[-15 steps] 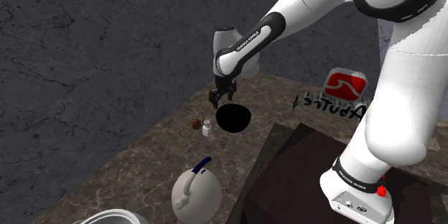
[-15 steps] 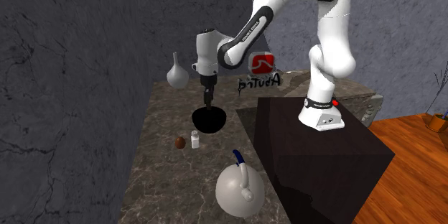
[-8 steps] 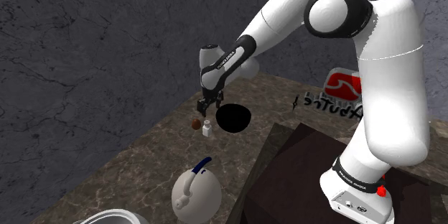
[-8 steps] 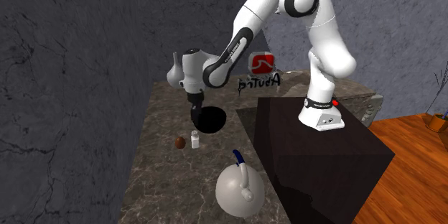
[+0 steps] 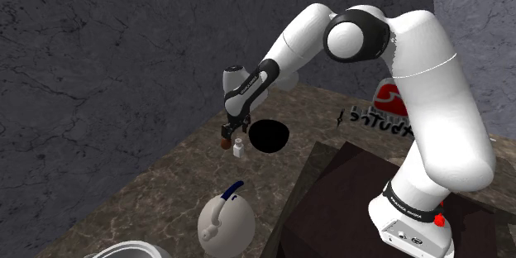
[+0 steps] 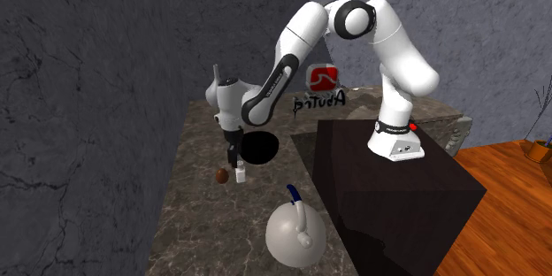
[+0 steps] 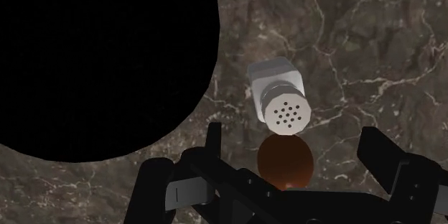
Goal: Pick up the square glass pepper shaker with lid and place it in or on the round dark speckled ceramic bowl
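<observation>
White round kettle with blue handle (image 5: 226, 222): sitting on the dark veined marble counter (image 5: 157, 194).
Square pale-grey pepper shaker with perforated lid (image 5: 238, 148): standing upright at the kettle's 12 o'clock in the shoulder view, well apart from it.
Small brown ball (image 5: 223, 143): lying just beside the shaker, at its 9 o'clock.
All-black two-finger gripper (image 5: 226, 135): hanging over the ball, jaws standing apart, clasping nothing.
Round black bowl (image 5: 269, 136): sitting near the shaker's 2 o'clock, with the shaker standing outside it.

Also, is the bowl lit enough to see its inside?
No: in the wrist view the bowl is a flat black shape without shading, while the shaker beside it is bright and sharp; in the shoulder view it is equally featureless.
</observation>
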Controlling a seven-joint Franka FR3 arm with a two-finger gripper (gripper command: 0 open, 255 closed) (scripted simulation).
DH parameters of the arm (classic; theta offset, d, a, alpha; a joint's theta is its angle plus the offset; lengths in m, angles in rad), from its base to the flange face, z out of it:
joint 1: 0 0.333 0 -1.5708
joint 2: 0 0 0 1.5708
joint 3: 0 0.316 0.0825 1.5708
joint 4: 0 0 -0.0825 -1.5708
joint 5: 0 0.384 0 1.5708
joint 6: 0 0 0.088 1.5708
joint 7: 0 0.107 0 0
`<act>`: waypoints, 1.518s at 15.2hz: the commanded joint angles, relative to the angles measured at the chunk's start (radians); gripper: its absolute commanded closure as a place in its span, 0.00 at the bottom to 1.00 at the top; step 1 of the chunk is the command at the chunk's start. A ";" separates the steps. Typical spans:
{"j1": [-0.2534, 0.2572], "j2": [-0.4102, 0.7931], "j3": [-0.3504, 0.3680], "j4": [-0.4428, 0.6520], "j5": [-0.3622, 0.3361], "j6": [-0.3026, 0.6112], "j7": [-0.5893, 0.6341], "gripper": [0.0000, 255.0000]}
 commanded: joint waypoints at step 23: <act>0.001 0.030 -0.001 0.011 -0.001 0.020 0.001 1.00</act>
